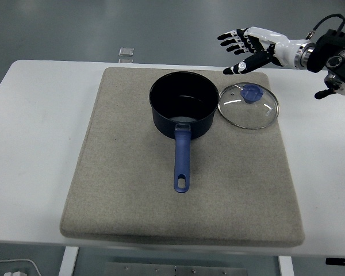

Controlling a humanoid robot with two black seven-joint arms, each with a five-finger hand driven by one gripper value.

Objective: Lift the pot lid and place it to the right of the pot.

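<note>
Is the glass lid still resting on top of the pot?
No, the lid lies flat on the mat right of the open pot.

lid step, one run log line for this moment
lid: on mat right of pot | right hand: open, above | left arm: unseen

Bright, even overhead light, soft shadows, sharp focus, faint glare on the glass lid (249, 106).

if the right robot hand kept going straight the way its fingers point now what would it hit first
Probably nothing. The right robot hand is open, raised, fingers pointing left past the table's far edge. The pot and lid sit lower on the mat, so the way looks free, though depth is unclear.
</note>
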